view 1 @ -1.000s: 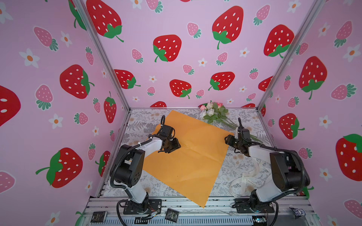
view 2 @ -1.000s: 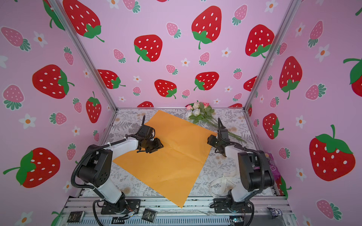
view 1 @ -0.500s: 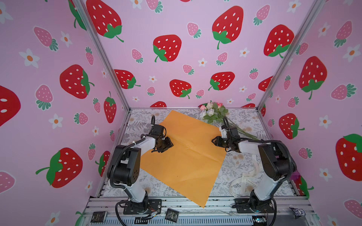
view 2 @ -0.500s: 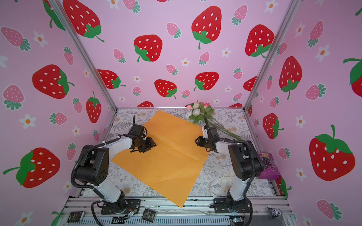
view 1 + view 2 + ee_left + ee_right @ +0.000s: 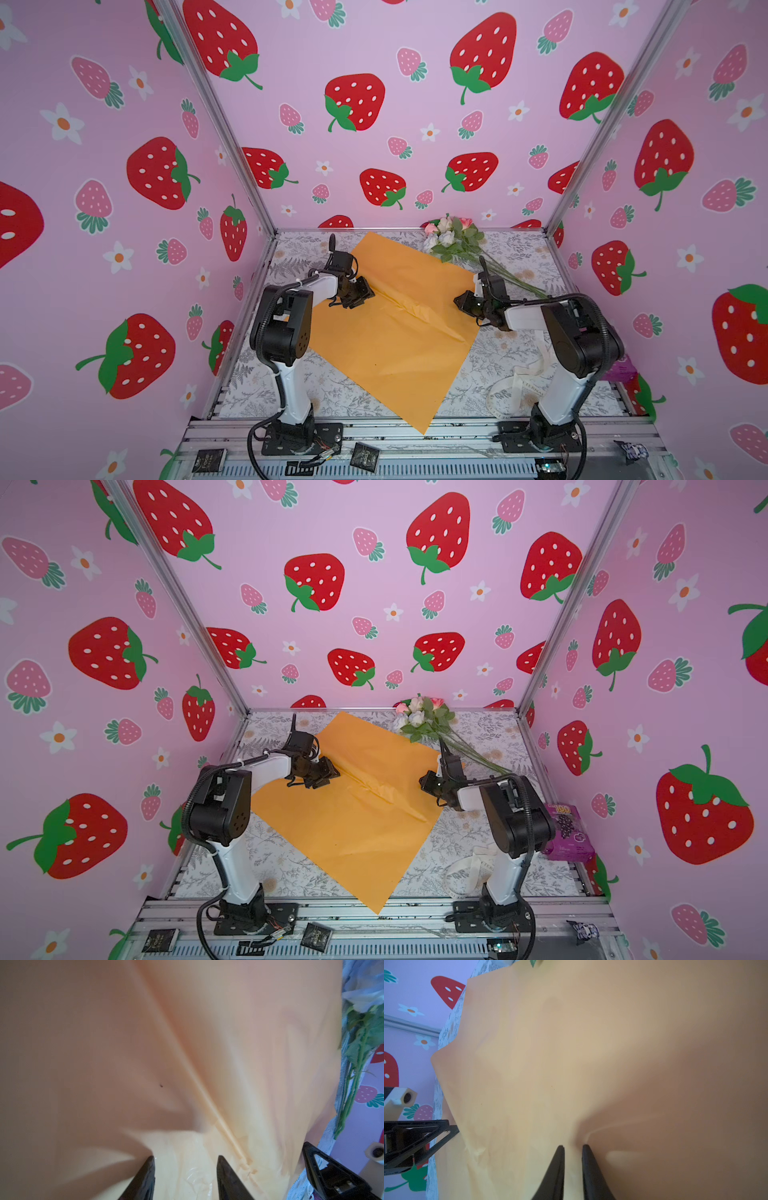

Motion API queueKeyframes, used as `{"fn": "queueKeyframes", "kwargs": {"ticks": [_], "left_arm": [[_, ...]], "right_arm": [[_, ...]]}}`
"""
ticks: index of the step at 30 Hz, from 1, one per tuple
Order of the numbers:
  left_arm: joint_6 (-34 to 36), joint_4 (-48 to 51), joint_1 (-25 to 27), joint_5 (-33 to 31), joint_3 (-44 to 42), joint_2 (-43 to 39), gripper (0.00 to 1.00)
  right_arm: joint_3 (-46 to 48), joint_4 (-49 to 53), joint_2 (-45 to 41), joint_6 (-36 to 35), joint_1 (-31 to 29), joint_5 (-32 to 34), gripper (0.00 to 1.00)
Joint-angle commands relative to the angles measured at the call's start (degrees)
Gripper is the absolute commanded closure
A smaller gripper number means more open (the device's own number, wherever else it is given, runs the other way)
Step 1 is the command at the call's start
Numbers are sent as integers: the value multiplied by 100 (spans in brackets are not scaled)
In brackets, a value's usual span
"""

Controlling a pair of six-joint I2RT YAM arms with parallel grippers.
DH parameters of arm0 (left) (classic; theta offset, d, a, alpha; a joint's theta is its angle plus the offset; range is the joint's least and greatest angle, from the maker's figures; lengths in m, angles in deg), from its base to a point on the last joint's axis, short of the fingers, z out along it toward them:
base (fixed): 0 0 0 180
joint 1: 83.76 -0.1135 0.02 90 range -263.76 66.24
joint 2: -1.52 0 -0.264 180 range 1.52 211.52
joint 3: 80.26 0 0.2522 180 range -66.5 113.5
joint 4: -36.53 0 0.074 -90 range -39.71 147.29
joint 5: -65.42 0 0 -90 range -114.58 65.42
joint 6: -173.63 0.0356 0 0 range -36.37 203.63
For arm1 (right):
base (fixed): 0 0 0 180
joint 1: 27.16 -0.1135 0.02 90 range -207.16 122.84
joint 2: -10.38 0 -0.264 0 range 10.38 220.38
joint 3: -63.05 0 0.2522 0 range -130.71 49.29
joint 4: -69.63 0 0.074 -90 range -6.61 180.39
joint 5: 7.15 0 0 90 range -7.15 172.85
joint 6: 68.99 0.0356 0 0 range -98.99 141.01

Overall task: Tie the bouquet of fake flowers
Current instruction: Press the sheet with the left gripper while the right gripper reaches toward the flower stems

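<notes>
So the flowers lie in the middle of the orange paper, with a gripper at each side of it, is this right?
Not quite. In both top views the flowers lie by the far right edge of the orange paper, stems on the table, not in its middle. The left gripper and right gripper do sit at its sides.

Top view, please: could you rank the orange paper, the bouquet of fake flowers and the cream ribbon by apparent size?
orange paper
bouquet of fake flowers, stems included
cream ribbon; right arm partly hides it, so rank unsure
</notes>
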State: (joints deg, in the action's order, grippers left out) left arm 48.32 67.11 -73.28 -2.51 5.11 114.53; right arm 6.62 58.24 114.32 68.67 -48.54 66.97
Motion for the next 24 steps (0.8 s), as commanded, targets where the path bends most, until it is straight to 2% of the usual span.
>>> {"fn": "queueKeyframes", "kwargs": {"ticks": [1, 4, 8, 14, 16, 18, 21, 24], "left_arm": [[110, 430, -16, -164, 146, 478, 50], [200, 898, -29, -249, 378, 476, 51], [183, 876, -90, -495, 44, 207, 48], [217, 917, -281, -677, -336, -131, 48], [279, 823, -339, -493, -366, -201, 48], [368, 696, -345, -249, -351, -291, 48], [411, 753, -344, -36, -144, -411, 47], [401, 745, -326, 188, -6, -620, 46]], "right_arm": [[255, 116, 137, 630, 38, 445, 81], [299, 284, -70, 555, 38, 695, 80], [506, 466, -333, 540, 24, 948, 80], [808, 333, -466, 708, -109, 643, 79], [816, 273, -565, 665, -111, 608, 77], [617, 349, -737, 242, -103, 512, 75], [-21, 1061, -1022, -754, 104, 682, 65], [-632, 1507, -1046, -2281, 541, 805, 59]]}}
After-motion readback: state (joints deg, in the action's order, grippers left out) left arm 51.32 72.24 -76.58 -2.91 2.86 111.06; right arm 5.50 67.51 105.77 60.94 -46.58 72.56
